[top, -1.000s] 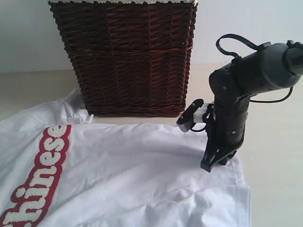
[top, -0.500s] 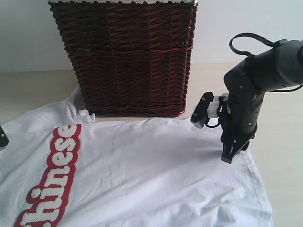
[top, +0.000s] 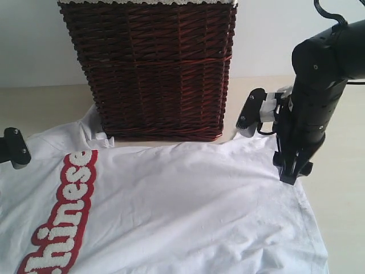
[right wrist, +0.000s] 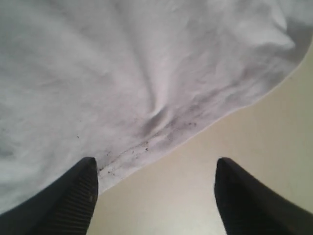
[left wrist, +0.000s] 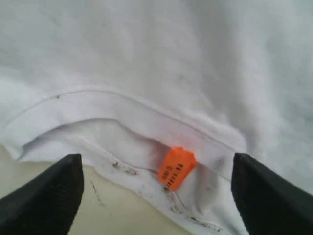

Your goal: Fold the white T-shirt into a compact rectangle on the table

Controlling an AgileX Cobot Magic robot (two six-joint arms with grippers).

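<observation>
Releases the white T-shirt (top: pixel 188 205) just now, leaving it spread flat on the counter (top: pixel 342 194) in front of the basket (top: pixel 154 68); left fingers (left wrist: pixel 44 196) wide, right fingers (right wrist: pixel 73 196) parted, both empty. Looks ready for a first fold.

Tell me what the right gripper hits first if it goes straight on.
Likely the bare table just off the hem of the white T-shirt; the right gripper points down there and may catch cloth on one side. Depth is unclear.
</observation>
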